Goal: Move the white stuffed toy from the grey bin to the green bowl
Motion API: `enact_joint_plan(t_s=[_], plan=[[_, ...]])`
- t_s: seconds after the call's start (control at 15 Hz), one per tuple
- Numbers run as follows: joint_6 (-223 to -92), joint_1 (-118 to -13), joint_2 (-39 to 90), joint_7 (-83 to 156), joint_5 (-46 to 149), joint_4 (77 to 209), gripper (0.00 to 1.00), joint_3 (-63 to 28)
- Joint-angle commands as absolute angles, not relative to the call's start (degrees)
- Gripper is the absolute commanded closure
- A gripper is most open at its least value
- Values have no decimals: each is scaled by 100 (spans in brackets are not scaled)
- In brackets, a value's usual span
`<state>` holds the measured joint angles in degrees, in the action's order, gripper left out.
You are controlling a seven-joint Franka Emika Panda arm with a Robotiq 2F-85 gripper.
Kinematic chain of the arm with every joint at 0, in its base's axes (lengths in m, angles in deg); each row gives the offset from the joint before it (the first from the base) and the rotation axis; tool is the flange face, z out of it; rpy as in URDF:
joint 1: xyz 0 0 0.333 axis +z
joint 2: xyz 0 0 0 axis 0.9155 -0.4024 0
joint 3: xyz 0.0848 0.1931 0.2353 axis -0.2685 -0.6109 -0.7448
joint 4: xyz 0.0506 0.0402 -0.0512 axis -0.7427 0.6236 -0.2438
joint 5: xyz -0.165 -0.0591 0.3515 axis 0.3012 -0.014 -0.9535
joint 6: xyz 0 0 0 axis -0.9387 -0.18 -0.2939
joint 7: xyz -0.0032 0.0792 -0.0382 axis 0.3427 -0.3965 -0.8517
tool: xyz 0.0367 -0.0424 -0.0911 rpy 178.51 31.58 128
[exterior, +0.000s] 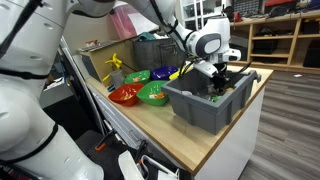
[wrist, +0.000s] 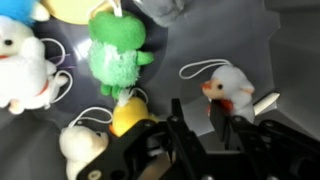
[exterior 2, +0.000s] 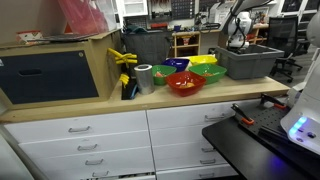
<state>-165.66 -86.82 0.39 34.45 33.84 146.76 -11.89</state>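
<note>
Three pale toys: lie inside the large dark-grey plastic bin in the wrist view.
Task toy: the small white stuffed toy with a cord loop lies on the bin floor, just beyond one finger.
Gripper: jaws narrowly parted, with nothing between them.
Cut off: a second white toy runs past the frame edge, and a cream toy is partly behind the gripper.
Exterior views: the bin wall hides the toys in only one. A green plastic bowl stands just beside the bin on the wooden surface.

In an exterior view: grey bin sits on wooden counter. Gripper is inside it, entering from 12 o'clock, jaw state unreadable. Green bowl just beside bin at 9 o'clock; red bowl beyond it, same bearing.
</note>
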Motion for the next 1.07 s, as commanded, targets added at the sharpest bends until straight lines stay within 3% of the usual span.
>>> enact_joint_plan(t_s=[0.0, 0.13, 0.93, 1.0], plan=[[-16589, -8742, -46, 3596, 3282, 14566, 95, -1273], [-16534, -8732, -8, 3547, 3305, 14591, 100, -1290], [-16606, -7971, 1261, 3317, 4868, 15314, 100, -985], [-16589, -7973, 1292, 3322, 4849, 15352, 74, -1009]])
